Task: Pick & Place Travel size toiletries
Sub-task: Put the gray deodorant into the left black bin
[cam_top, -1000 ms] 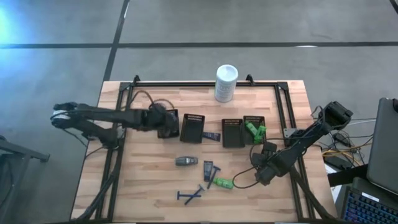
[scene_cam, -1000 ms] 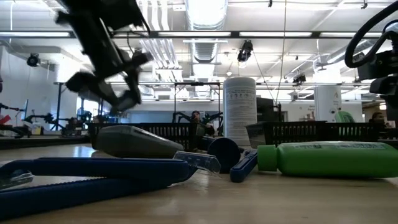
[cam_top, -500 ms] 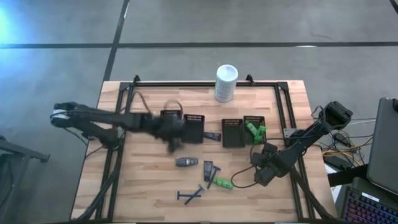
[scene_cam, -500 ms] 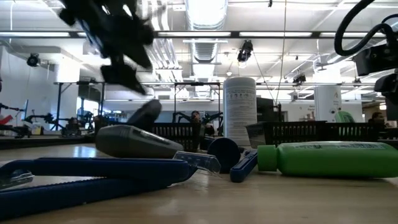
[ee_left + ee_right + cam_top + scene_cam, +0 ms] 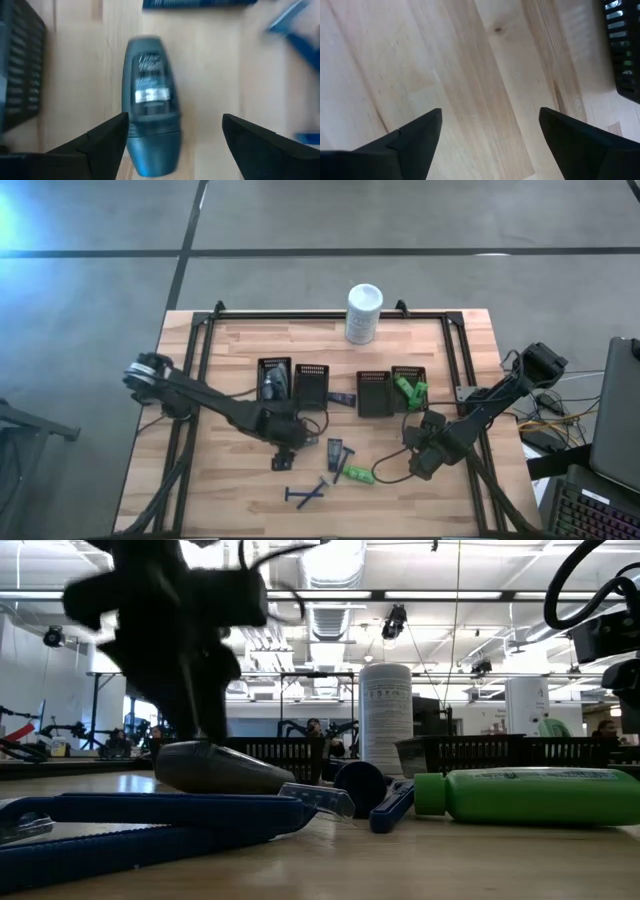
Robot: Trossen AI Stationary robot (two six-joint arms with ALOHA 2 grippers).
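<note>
A grey oval bottle (image 5: 150, 95) lies on its side on the wood. My left gripper (image 5: 172, 120) is open and low over it, one finger on either side of its cap end, with no touch showing. The low view shows that gripper (image 5: 185, 660) just above the bottle (image 5: 225, 768). A second grey bottle (image 5: 275, 381) lies in the leftmost black tray. A green bottle (image 5: 358, 474) and dark blue razors (image 5: 337, 452) (image 5: 308, 495) lie near the table's near edge. Green bottles (image 5: 409, 389) lie in the rightmost tray. My right gripper (image 5: 490, 115) is open over bare wood.
Several black slotted trays (image 5: 311, 384) stand in a row across the table's middle, with a dark blue tube between two of them. A white cylindrical container (image 5: 364, 313) stands at the far edge. A black frame (image 5: 200, 340) runs along the table's left, far and right sides.
My left gripper has swung from the leftmost tray toward the table's near edge and somewhat right, then come down over the grey bottle lying on the wood. The leftmost tray, with a grey bottle in it, now shows uncovered. The right arm has kept still.
</note>
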